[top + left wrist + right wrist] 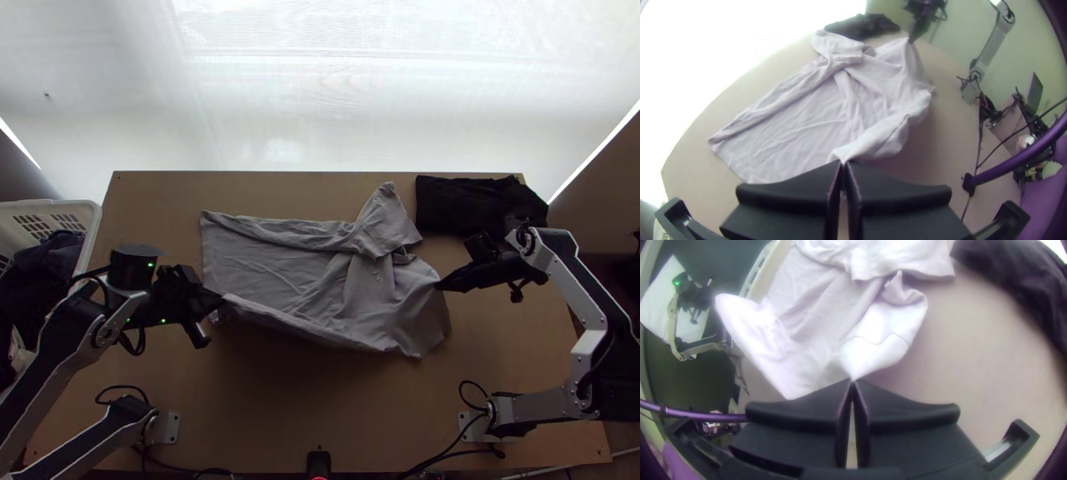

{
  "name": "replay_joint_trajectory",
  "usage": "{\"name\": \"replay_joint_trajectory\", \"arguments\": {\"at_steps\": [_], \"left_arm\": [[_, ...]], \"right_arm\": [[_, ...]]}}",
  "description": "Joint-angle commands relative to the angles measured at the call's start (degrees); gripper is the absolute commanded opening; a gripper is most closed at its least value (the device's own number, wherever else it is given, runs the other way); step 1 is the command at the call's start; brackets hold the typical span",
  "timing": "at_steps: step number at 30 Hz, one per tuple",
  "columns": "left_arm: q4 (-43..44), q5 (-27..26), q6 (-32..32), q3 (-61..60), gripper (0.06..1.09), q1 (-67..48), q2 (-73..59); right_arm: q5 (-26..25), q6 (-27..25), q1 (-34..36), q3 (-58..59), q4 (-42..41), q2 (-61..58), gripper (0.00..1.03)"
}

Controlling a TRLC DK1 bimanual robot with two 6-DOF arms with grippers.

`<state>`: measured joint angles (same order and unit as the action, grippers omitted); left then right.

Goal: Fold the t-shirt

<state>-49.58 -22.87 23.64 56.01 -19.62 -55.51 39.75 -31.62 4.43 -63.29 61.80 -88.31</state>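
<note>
Left gripper [222, 301], its fingers clenched on the grey t-shirt [296, 272], grasps the end toward the surface's [264, 424] left edge. Right gripper [438, 286] — fingers pinched together too — grips the cloth toward the right edge. Between them the shirt lies mid-surface, wrinkled, its near side lifted. Black cloth [456, 204] sits by the far right corner.

T-shirt [296, 272] on table [280, 432], folded cloth [460, 206] behind at right, clothes [50, 260] in basket [94, 218] at left
</note>
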Motion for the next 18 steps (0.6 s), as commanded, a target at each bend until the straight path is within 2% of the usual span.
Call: {"name": "replay_joint_trajectory", "arguments": {"at_steps": [1, 4, 13, 18], "left_arm": [[0.4, -3.5, 1.5, 0.7, 0.1, 15.7, 3.4], [0.7, -5.4, 2.8, -0.3, 0.1, 21.2, 3.2], [1.6, -5.4, 3.1, -1.3, 0.1, 26.6, 4.7], [5.4, -5.5, 0.1, 0.2, 0.1, 32.8, 3.5]], "right_arm": [[-0.5, 2.3, -0.9, -4.7, 2.4, 6.6, 0.03], [-0.6, 3.1, 0.4, -5.8, 3.7, 8.2, 0.03], [-0.8, 2.8, 3.7, -13.7, 10.0, 12.4, 0.03], [-0.8, 3.2, 3.7, -22.1, 11.8, 14.3, 0.03]]}}
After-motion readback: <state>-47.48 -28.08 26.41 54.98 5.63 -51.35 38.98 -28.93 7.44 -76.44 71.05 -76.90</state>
